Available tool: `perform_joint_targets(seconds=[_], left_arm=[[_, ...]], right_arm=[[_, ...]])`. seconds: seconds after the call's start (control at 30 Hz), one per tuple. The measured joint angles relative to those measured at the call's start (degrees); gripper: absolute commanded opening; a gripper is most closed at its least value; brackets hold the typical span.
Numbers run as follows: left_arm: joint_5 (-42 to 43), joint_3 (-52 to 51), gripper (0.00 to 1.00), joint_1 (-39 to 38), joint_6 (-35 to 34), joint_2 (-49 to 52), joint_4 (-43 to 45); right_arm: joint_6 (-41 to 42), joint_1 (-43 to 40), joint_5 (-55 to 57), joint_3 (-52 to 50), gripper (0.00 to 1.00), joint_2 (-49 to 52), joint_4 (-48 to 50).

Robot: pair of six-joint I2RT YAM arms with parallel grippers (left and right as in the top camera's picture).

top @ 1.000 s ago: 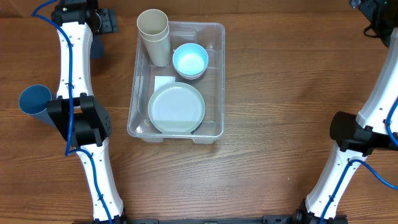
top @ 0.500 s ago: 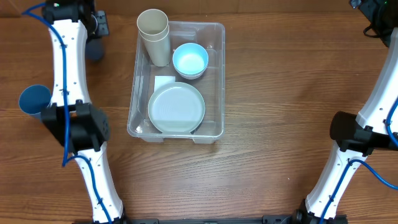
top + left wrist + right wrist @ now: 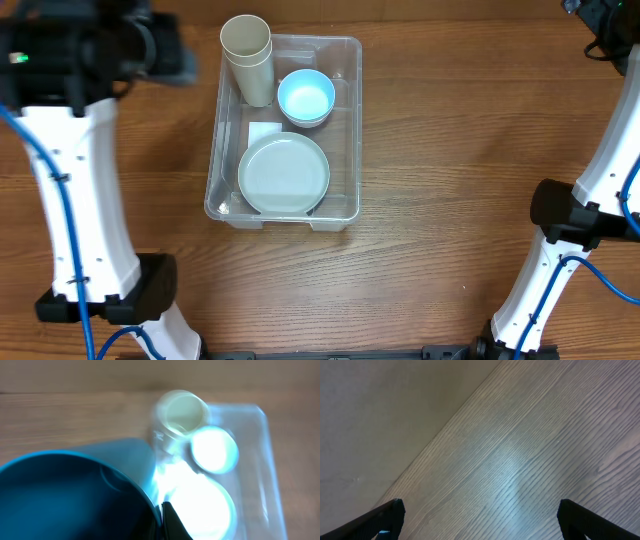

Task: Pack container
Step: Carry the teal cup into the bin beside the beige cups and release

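The clear container (image 3: 352, 120) stands at mid-table, holding a beige cup (image 3: 246, 58), a light blue bowl (image 3: 306, 97) and a pale plate (image 3: 284, 174) over a white label. My left gripper (image 3: 161, 512) is shut on the rim of a dark blue cup (image 3: 65, 495), lifted high to the left of the container (image 3: 265, 460). From overhead that gripper (image 3: 160, 45) is a dark blur at the top left, and the blue cup does not show there. My right gripper (image 3: 482, 515) hangs open over bare wood, nothing between its fingers.
The raised left arm (image 3: 75, 170) covers the table's left side in the overhead view. The right arm (image 3: 585, 205) stands along the right edge, well away from the container.
The left gripper closed on a blue cup at the top left, and the arm rose toward the camera. A second blue cup at the left is now hidden behind the arm.
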Motion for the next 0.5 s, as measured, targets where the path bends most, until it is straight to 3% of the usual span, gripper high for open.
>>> perform_joint_targets(seconds=[0.13,0.5], left_arm=[[0.7,0.0,0.04,-9.8,2.6,0.7,-1.2],[0.2,0.0,0.04,-14.2,2.9,12.7,-1.9]], right_arm=[[0.0,0.0,0.0,0.0,1.0,0.0,0.0],[0.0,0.0,0.0,0.0,1.0,0.0,0.0]])
